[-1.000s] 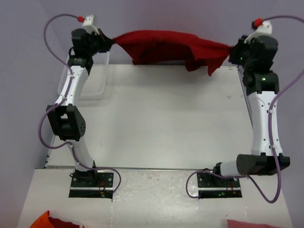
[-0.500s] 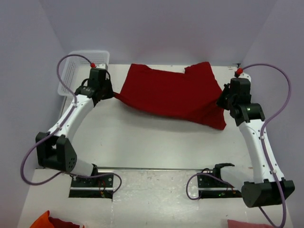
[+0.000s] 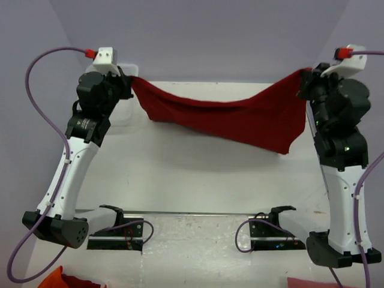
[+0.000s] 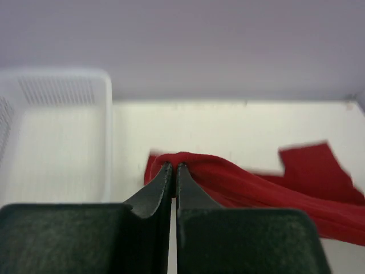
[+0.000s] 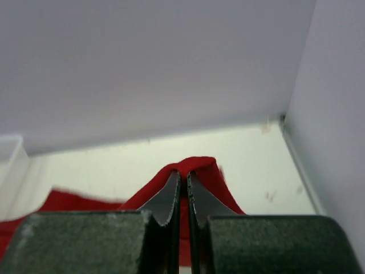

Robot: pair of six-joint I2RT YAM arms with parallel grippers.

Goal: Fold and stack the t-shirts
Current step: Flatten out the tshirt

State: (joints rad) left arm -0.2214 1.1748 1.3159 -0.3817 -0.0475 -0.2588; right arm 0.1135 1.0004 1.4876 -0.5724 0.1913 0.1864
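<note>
Both left fingers (image 4: pixel 159 185) and right fingers (image 5: pixel 170 198) pinch the t-shirt (image 3: pixel 240 120). Soft, floppy, light; I'd hold its corners.

A white tabletop (image 3: pixel 198 174) sits in soft light, with plain pale purple walls (image 3: pixel 210 36) at nine, twelve and three o'clock.

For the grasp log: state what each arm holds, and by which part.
The left gripper and right gripper hold the red t-shirt, jaws shut on bunched cloth at its opposite ends.
</note>
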